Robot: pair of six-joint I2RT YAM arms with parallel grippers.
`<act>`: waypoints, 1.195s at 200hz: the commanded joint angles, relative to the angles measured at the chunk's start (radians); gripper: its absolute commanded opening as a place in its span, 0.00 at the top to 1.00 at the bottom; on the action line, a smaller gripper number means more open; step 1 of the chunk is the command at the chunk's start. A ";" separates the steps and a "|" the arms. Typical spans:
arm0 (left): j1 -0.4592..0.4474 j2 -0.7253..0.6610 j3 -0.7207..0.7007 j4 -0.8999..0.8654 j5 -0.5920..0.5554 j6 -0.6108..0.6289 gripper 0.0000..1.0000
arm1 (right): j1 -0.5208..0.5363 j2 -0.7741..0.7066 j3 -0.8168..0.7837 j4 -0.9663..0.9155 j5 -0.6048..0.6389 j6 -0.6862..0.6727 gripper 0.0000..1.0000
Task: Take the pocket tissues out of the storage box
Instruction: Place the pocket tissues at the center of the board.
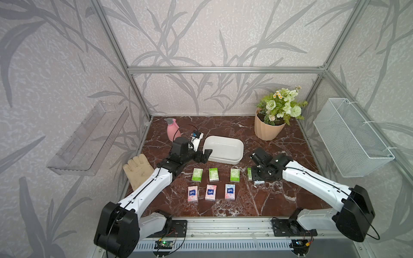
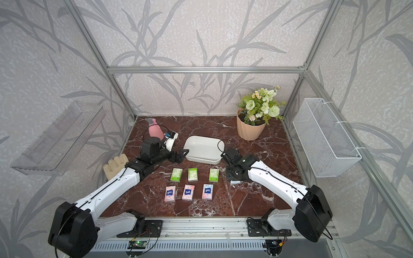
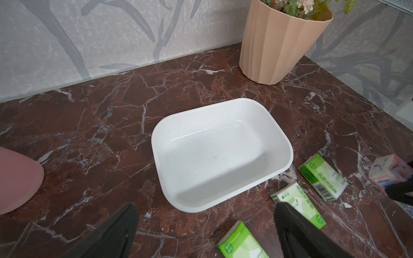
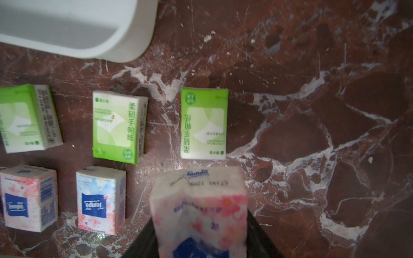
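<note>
Since the storage box (image 1: 223,148) sits empty, the last step seems in hand: the right gripper (image 1: 260,177) clamps a pink packet (image 4: 199,201) at three o'clock of the pale blue packet (image 1: 230,191). Next, I judge, it should lower and release. The left gripper (image 1: 203,155) gapes empty at the box's nine o'clock. Whether the pink packet touches the table (image 1: 279,201) is hidden.

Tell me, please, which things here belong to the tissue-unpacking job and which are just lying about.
Job: storage box, empty; seven pocket tissues laid out; an eighth, the pink packet, gripped.
Lying about: glove; pink spray bottle; flower pot; wire basket; clear shelf.
</note>
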 commanded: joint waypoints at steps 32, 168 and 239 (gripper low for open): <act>0.005 0.013 0.025 0.039 0.025 0.021 0.00 | 0.063 -0.022 -0.140 0.096 -0.025 0.142 0.47; 0.006 -0.010 0.021 -0.004 0.004 0.029 0.00 | 0.071 0.077 -0.275 0.293 -0.110 0.200 0.46; 0.005 -0.008 0.017 0.030 -0.022 0.013 0.00 | 0.071 0.062 -0.207 0.180 -0.057 0.166 0.24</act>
